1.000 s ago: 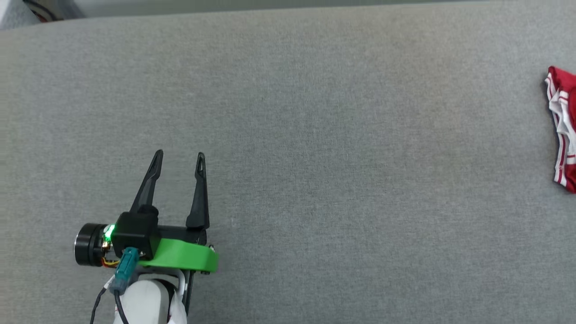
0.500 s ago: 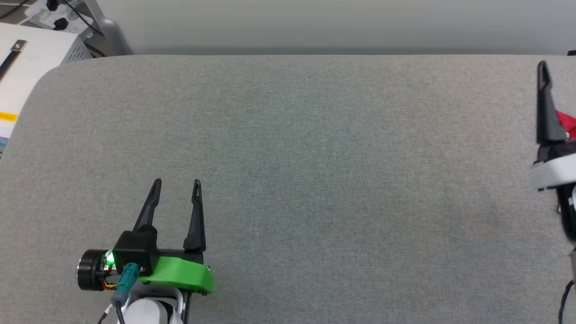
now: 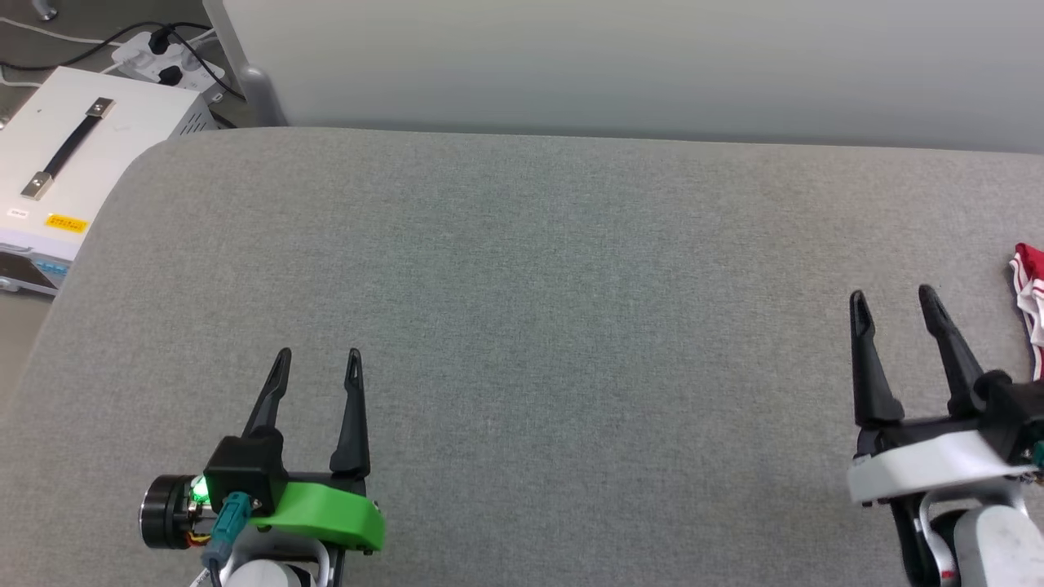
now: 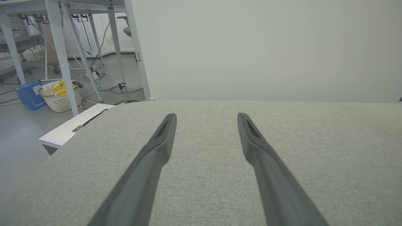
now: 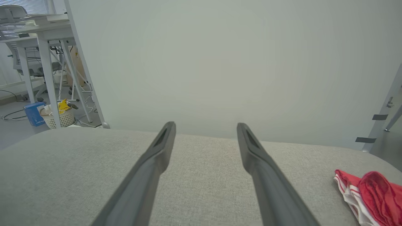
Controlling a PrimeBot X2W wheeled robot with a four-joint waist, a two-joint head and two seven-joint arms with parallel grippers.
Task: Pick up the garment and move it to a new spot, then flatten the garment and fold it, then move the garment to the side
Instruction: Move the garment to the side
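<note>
Grey surface point(image 3: 571, 285), garment point(image 3: 1030, 285) bunched at its right edge; our left end effector point(image 3: 318, 355) and right end effector point(image 3: 891, 293) hover open, empty.

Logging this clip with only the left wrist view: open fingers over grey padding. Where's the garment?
Observer: The garment lies bunched near the right end of the padding, just right of the right gripper.
Operator: Does that gripper hold it?
Observer: No. Its jaws stand open and empty, apart from the cloth.
Operator: And the left gripper from above?
Observer: The left gripper is open too, over bare padding at the head view's lower left, with a green light lit at its base.
</note>
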